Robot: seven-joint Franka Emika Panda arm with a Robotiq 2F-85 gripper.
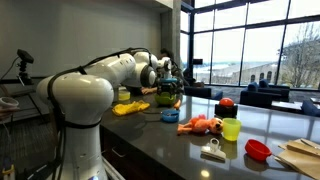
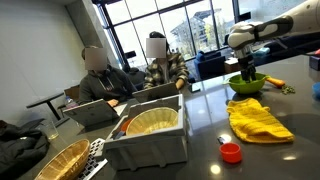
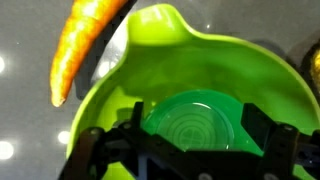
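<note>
1. Dark green round plastic cup [image 3: 195,118] is lying at the bottom of the lime-green plastic bowl [image 3: 200,50], mouth or ribbed face turned up toward the wrist camera; which of the two I cannot tell.
2. Being round, it is offering no long axis, so any line across its middle is serving equally well.
3. The gripper [image 3: 195,142] is hanging straight above it, inside the bowl's rim, with the fingers [image 3: 268,140] spread wide and sitting one on each side of the cup, level with its widest part.
4. The cup is lying directly between them, centred rather than off to one side; whether the pads are pressing on its edge I cannot tell.
5. In both exterior views the gripper [image 1: 168,86] [image 2: 245,68] is pointing down into the bowl [image 1: 167,99] [image 2: 246,84], which is standing on the dark tabletop [image 2: 205,125].
6. An orange plastic toy carrot [image 3: 80,40] is lying just outside the bowl's rim, its length slanting away from the fingers and clear of their closing line.
7. A crumpled yellow cloth [image 2: 258,118] is lying near the bowl on the tabletop.
</note>
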